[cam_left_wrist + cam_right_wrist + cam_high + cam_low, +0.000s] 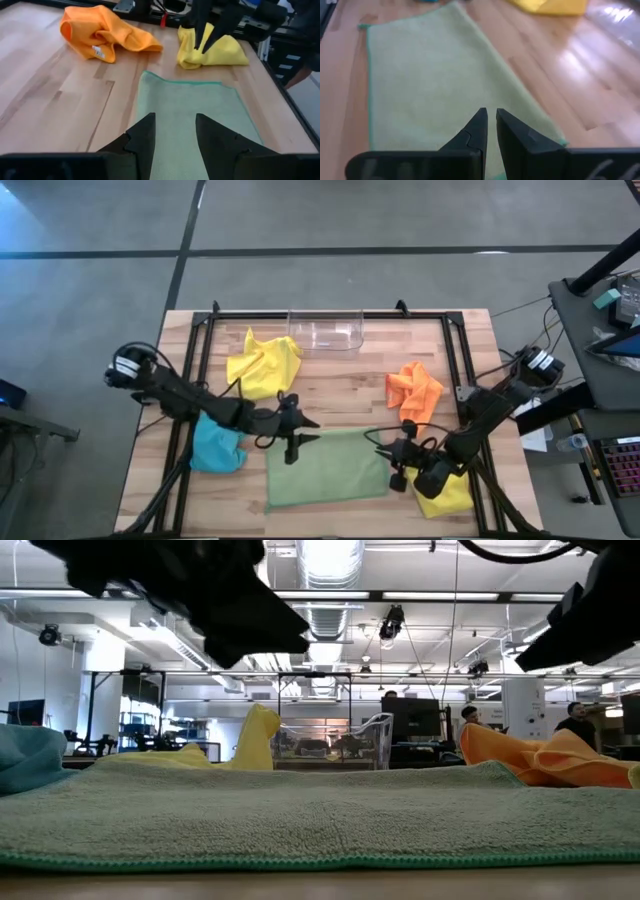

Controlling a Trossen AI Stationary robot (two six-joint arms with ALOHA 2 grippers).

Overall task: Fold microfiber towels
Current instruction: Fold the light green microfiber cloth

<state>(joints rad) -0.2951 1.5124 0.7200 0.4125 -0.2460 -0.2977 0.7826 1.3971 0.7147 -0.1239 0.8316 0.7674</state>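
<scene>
A pale green towel (325, 467) lies spread flat on the wooden table, near its front edge. My left gripper (308, 433) hangs open above the towel's far left corner, with nothing between its fingers (145, 135). Above the far right corner my right gripper (382, 448) hangs shut and holds nothing. The low view shows both lifted clear of the green towel (300, 810). A crumpled yellow towel (265, 363) lies at the far left, an orange one (413, 390) at the far right, and a light blue one (215, 445) under my left arm. A second yellow towel (452, 495) lies beneath my right arm.
A clear plastic bin (325, 330) stands at the middle of the table's far edge. A black frame (205, 340) runs along the table's left, far and right sides. Bare wood shows between the bin and the green towel.
</scene>
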